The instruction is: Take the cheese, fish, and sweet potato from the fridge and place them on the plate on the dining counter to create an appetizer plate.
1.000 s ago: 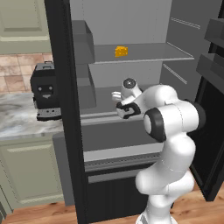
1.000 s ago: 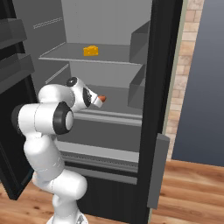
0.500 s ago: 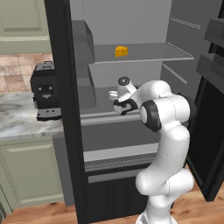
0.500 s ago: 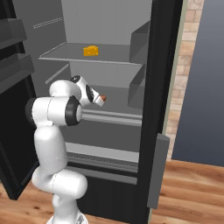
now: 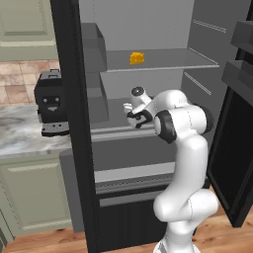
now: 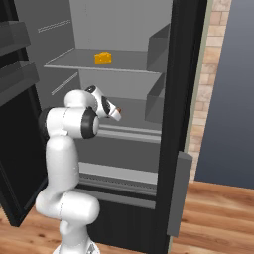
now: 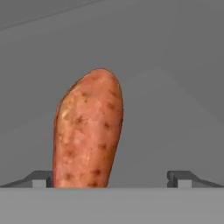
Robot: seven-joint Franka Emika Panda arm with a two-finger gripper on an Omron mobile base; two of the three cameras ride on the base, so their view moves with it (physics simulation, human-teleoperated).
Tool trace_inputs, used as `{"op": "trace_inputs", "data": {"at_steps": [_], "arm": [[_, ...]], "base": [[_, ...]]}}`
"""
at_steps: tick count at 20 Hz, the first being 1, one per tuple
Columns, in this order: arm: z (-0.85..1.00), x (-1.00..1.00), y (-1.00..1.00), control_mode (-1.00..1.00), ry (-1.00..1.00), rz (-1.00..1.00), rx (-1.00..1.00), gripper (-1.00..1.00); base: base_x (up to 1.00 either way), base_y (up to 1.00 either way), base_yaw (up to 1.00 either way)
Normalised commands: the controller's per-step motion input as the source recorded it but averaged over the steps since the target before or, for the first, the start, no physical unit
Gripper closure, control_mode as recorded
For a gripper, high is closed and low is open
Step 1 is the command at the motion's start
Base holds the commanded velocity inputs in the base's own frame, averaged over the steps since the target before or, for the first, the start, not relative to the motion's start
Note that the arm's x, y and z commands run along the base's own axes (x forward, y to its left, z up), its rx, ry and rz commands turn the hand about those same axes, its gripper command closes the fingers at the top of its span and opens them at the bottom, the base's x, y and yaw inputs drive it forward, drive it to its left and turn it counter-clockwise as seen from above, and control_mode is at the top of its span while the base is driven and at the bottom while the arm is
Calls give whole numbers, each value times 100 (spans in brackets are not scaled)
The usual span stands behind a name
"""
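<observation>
**Still early: claw poised at the sweet potato, nothing yet out of the fridge**

Deep inside the open fridge (image 5: 197, 74), we see the claw (image 7: 111, 178) with its jaws spread wide and the sweet potato between them, lying on the middle shelf, nearer one fingertip (image 7: 41, 178) than the other. From the right base view the hand (image 6: 110, 108) reaches over that shelf; the left base view shows it (image 5: 136, 106) at the same level. One cheese (image 5: 137, 58) wedge sits untouched on the upper shelf, well apart from the arm. We judge the task barely begun: no food is gripped, none has left the fridge, and both items remain to be carried to the plate. Our count: one sweet potato, one cheese, one claw. A black coffee machine (image 5: 51, 104) stands on the marble tabletop (image 5: 20, 136) beside the fridge.
</observation>
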Motion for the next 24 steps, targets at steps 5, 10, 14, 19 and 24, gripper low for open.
{"op": "trace_inputs", "data": {"at_steps": [5,10,14,19,24], "arm": [[-41,38,-25,-100,0,-4,0,-100],[-20,38,0,-100,-1,-4,0,-100],[-45,19,-10,-100,-4,-3,0,100],[-61,1,-33,-100,-3,-4,0,100],[-78,0,-54,-100,0,-7,0,100]], "base": [[0,0,0],[0,0,0],[0,0,0],[0,0,0],[0,0,0]]}}
